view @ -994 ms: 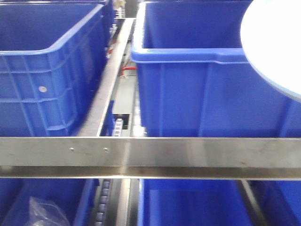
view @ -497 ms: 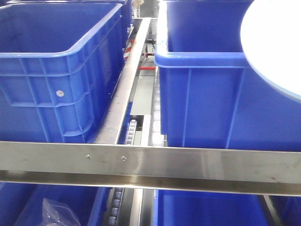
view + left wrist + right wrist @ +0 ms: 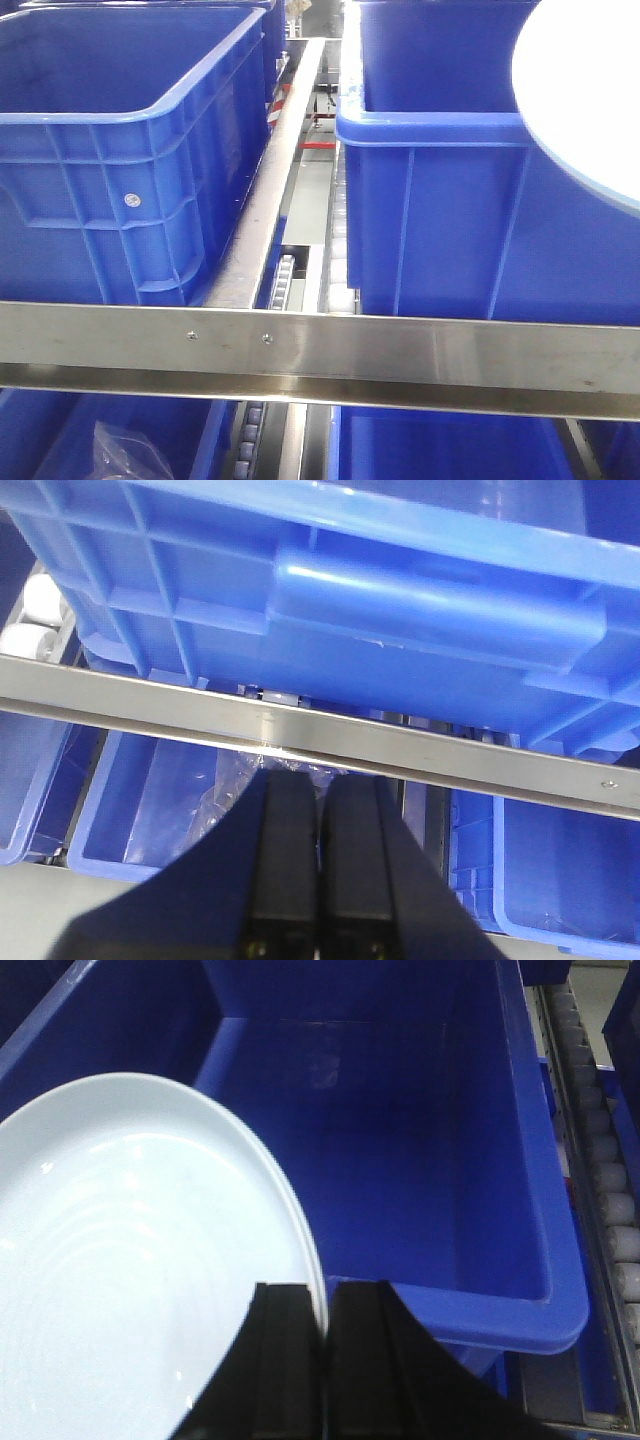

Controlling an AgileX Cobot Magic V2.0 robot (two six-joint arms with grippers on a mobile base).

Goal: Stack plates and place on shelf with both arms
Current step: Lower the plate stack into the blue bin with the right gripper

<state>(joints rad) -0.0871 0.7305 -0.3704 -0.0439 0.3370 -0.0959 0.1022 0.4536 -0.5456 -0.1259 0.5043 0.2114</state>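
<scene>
- At the far left of the front view we see a large blue crate [image 3: 120,150] sitting on the upper tier of the shelf [image 3: 320,345], behind its flat steel front rail with two screws.
- Below that rail, at lower left, a crumpled clear plastic bag [image 3: 125,452] lies in a lower crate.
- In the gap between the two upper crates we see a roller track [image 3: 283,280] and a steel divider running back.
- The left gripper [image 3: 320,785] hangs just under the rail in its wrist view; its two dark fingers are pressed together with nothing between them.
- To the right stands a second blue crate [image 3: 440,200], its inside bare in the right wrist view.
- At the far right a pale plate [image 3: 585,90] is held above this crate's rim, overlapping its right end.
- The right gripper [image 3: 322,1305] is clamped on the plate's edge, the rim caught in the narrow slit between the fingers; we cannot tell whether one plate or two are held.
</scene>
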